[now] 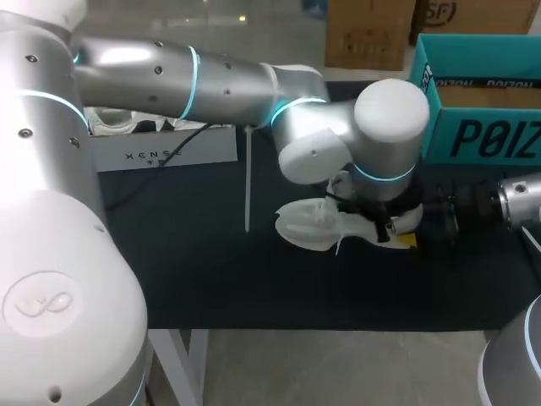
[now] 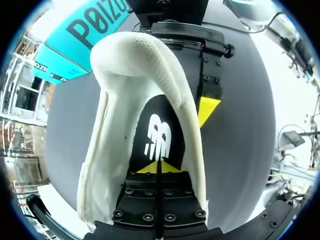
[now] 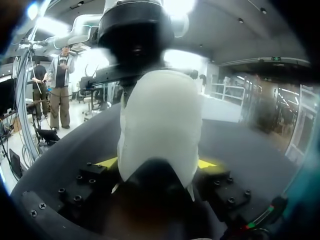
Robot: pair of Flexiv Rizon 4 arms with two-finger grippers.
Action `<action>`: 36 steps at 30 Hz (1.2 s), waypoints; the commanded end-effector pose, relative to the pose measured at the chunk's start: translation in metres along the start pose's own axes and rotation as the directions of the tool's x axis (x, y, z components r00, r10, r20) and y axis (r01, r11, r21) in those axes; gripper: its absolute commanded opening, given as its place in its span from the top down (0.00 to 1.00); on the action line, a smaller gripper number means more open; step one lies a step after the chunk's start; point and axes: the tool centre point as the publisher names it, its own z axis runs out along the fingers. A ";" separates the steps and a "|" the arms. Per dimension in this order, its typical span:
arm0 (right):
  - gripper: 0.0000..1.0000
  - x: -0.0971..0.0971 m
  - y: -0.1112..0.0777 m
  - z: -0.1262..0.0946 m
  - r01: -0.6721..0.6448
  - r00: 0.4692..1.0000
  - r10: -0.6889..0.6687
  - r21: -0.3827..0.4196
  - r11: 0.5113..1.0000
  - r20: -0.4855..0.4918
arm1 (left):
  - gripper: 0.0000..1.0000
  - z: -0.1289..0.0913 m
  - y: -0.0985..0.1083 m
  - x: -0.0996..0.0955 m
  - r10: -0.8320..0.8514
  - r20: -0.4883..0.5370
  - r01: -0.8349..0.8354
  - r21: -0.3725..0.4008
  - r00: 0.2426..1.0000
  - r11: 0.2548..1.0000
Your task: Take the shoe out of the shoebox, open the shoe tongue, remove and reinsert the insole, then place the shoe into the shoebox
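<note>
Shoe (image 1: 314, 225) out of box, on dark table (image 1: 211, 279) near middle, toe to 9 o'clock, heel to 3 o'clock. Teal shoebox (image 1: 482, 139) at shoe's 2 o'clock, apart from it. Right gripper (image 3: 157, 163) in from 3 o'clock, fingers clamped on heel from both sides. Left gripper (image 2: 159, 167) down inside shoe opening, fingers pressed together, tips on black insole (image 2: 160, 135); whether insole is pinched, cannot tell.

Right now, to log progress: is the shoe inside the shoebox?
No, the white shoe lies on the dark table, outside the teal shoebox.
</note>
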 end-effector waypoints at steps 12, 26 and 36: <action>1.00 -0.002 -0.004 0.001 -0.001 1.000 0.001 0.003 1.000 0.002 | 1.00 -0.024 0.012 -0.005 0.004 0.038 -0.007 0.061 0.999 0.998; 1.00 -0.002 -0.004 0.001 -0.001 1.000 0.001 0.003 1.000 0.002 | 1.00 -0.070 0.014 -0.015 -0.005 0.072 -0.004 0.128 0.997 0.992; 1.00 -0.002 -0.004 0.001 -0.001 1.000 0.001 0.003 1.000 0.002 | 1.00 -0.072 0.010 -0.018 0.018 0.047 -0.023 0.104 0.999 0.994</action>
